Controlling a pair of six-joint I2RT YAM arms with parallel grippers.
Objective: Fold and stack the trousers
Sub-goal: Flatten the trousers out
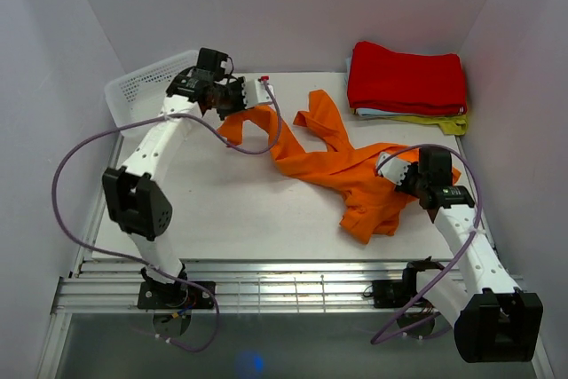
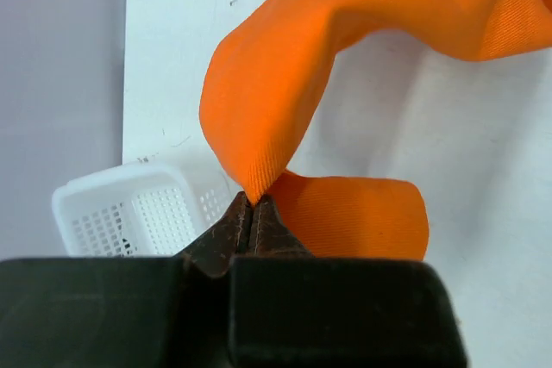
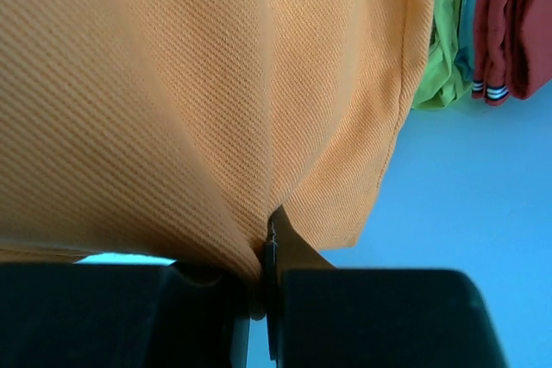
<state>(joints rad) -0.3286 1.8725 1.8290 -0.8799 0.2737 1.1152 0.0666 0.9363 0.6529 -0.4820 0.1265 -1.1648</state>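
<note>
The orange trousers (image 1: 337,166) lie crumpled across the middle and right of the white table (image 1: 222,210), one leg end curling toward the back left. My left gripper (image 1: 238,98) is shut on that leg end; in the left wrist view the cloth (image 2: 267,101) rises from the pinched fingertips (image 2: 252,204). My right gripper (image 1: 395,170) is shut on the trousers near the right side; in the right wrist view the orange fabric (image 3: 198,92) fills the frame and folds into the closed jaws (image 3: 267,243).
A white perforated basket (image 1: 142,86) stands at the back left, just left of the left gripper, also in the left wrist view (image 2: 129,213). A stack of folded cloths, red on top (image 1: 406,77), sits at the back right. White walls enclose the table.
</note>
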